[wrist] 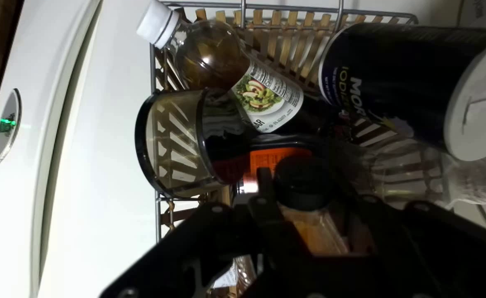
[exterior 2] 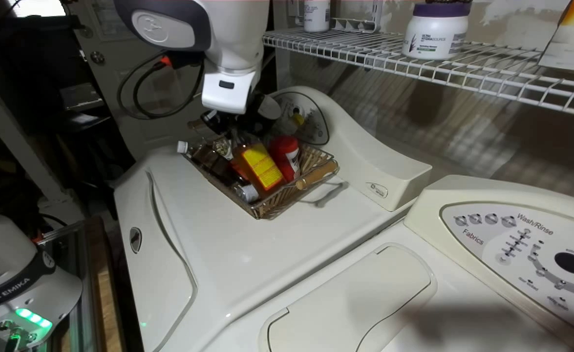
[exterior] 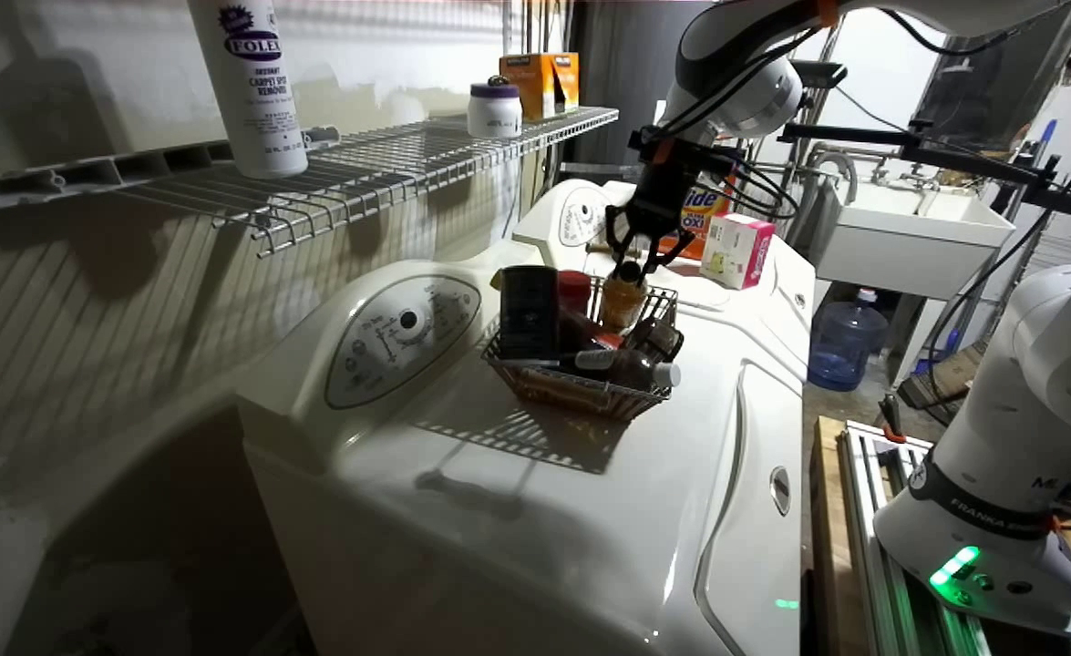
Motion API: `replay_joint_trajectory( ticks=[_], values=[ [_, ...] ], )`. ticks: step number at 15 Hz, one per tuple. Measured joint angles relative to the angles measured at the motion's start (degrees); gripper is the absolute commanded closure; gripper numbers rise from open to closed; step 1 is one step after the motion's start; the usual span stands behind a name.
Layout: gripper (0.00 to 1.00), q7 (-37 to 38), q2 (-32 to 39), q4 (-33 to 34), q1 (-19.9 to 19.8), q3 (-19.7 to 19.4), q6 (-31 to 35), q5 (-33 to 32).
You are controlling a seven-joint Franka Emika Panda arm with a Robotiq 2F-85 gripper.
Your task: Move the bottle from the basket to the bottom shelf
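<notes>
- Bottle with a black cap (exterior: 621,308), amber below, is in the basket, directly beneath me.
- My gripper (wrist: 304,182) is down on it, the fingers (wrist: 264,186) closed in on either side of its cap; I have it pinched there.
- Near it in the wrist view are a see-through container with a black rim (wrist: 176,142) and a white-capped bottle (wrist: 214,54), brown with a pale label, lying down, its neck poking over the basket's edge.
- A dark canister (exterior: 528,314) and a red container (exterior 2: 285,154) crowd the same space.
- The basket (exterior 2: 281,204), slatted in a wire frame with a wooden handle (exterior 2: 317,175), rests on a white appliance (exterior 2: 208,249).
- Behind my gripper, in an exterior view, stand an orange Tide box (exterior: 697,211) and a pink-and-white box (exterior: 736,251).
- Higher up runs the bottom shelf (exterior: 426,159), white wire, bearing a white Folex bottle (exterior: 257,100), a purple-lidded jar (exterior 2: 435,36) and an orange box (exterior: 530,87).
- Farthest from me are a white sink (exterior: 918,251) and, lower down, a blue water jug (exterior: 849,342).
</notes>
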Motion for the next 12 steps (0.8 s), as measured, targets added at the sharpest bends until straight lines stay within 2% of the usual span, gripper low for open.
replay_joint_trajectory(
  ticks=[7,8,12],
  values=[
    [0.9,-0.36,-4.89,1.65,-1.1,-1.86,-4.88,4.62],
    [0.65,-0.36,-5.43,2.03,-1.12,-1.96,-5.52,5.33],
    [0.65,-0.36,-6.27,2.84,-1.18,-2.06,-6.9,6.14]
  ],
)
